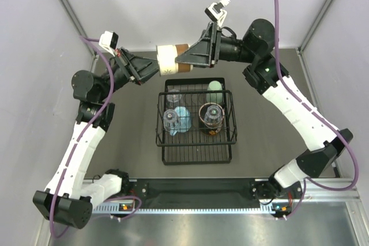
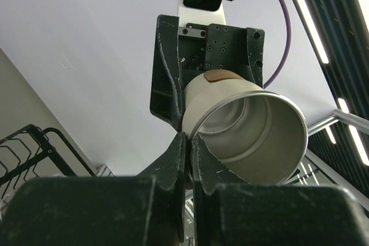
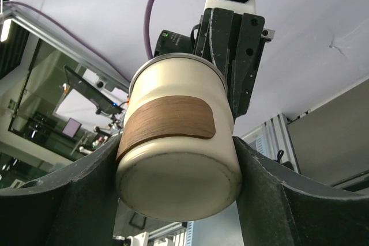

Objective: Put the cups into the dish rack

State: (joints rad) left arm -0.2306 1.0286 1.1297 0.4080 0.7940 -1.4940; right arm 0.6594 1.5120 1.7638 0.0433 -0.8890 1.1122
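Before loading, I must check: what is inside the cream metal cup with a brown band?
The cream metal cup shows only bare shiny wall and bottom. The left hand covers a little near the rim.

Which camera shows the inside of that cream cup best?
Left wrist: it looks straight into the open mouth of the cream cup. Top external shows only its side; right wrist shows its closed base and brown band.
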